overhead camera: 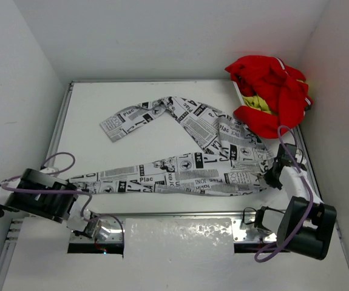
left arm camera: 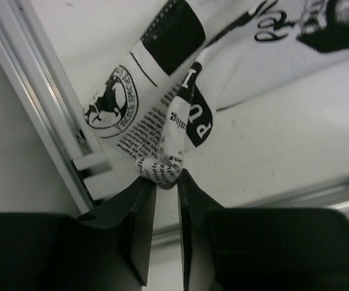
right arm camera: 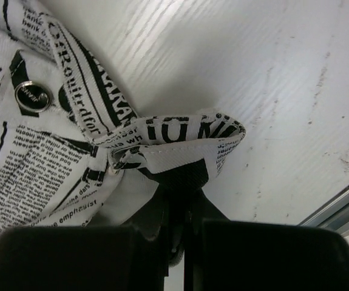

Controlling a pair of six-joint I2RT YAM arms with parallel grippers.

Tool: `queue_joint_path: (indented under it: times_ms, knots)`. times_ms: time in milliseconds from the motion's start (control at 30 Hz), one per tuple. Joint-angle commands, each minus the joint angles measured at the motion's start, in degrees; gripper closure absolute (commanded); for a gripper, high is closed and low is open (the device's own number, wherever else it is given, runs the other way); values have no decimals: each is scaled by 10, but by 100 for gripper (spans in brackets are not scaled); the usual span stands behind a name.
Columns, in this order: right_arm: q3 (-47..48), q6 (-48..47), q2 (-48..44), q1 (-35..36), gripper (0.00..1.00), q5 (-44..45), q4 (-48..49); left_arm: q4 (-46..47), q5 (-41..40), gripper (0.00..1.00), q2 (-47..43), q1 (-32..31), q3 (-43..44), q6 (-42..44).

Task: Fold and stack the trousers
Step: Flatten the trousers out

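The trousers [overhead camera: 198, 151], white with black newspaper print, lie spread on the white table, one leg stretched along the near edge and the other bent toward the back left. My left gripper [overhead camera: 77, 182] is shut on the hem end of the near leg [left arm camera: 162, 167], pinching a bunched tip of cloth. My right gripper [overhead camera: 275, 176] is shut on the waistband corner [right arm camera: 186, 145] at the right, next to a belt loop and a metal button [right arm camera: 30, 95].
A red garment pile [overhead camera: 271, 91] with a yellow-green piece sits in a white bin at the back right. Metal rails [left arm camera: 53, 133] border the table [overhead camera: 132, 100] at the left and near edges. White walls enclose it.
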Motion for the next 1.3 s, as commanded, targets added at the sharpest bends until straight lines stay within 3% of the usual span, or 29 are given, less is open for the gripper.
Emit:
queue_joint_path:
  times_ms: [0, 167, 367, 400, 533, 700, 833, 967, 1200, 1267]
  knots:
    - [3, 9, 4, -22, 100, 14, 24, -93, -1, 81, 8, 44, 30, 222]
    - [16, -3, 13, -27, 100, 14, 23, -162, -4, 77, 50, 134, 91, 323]
    - [35, -14, 41, -30, 100, 28, 22, -243, -28, 63, 125, 209, 174, 458]
    - [37, -16, 47, -31, 100, 24, 25, -242, -43, 59, 126, 212, 173, 468]
    - [42, -18, 59, -30, 100, 8, 32, -192, -73, 58, 102, 221, 142, 469]
    - [56, -39, 62, -31, 100, 0, 27, -219, -25, 53, 60, 200, 115, 459]
    - [74, -42, 56, -31, 100, 24, -13, -204, -3, 53, -30, 132, 49, 349]
    - [75, -26, 9, -27, 99, 47, -90, -184, 34, 53, -54, 56, 38, 244]
    - [4, 79, -46, -19, 99, 67, -162, -56, 50, 56, -34, -66, 99, -132]
    - [5, 106, -47, -20, 91, 82, -190, -26, 29, 59, -22, -126, 121, -262]
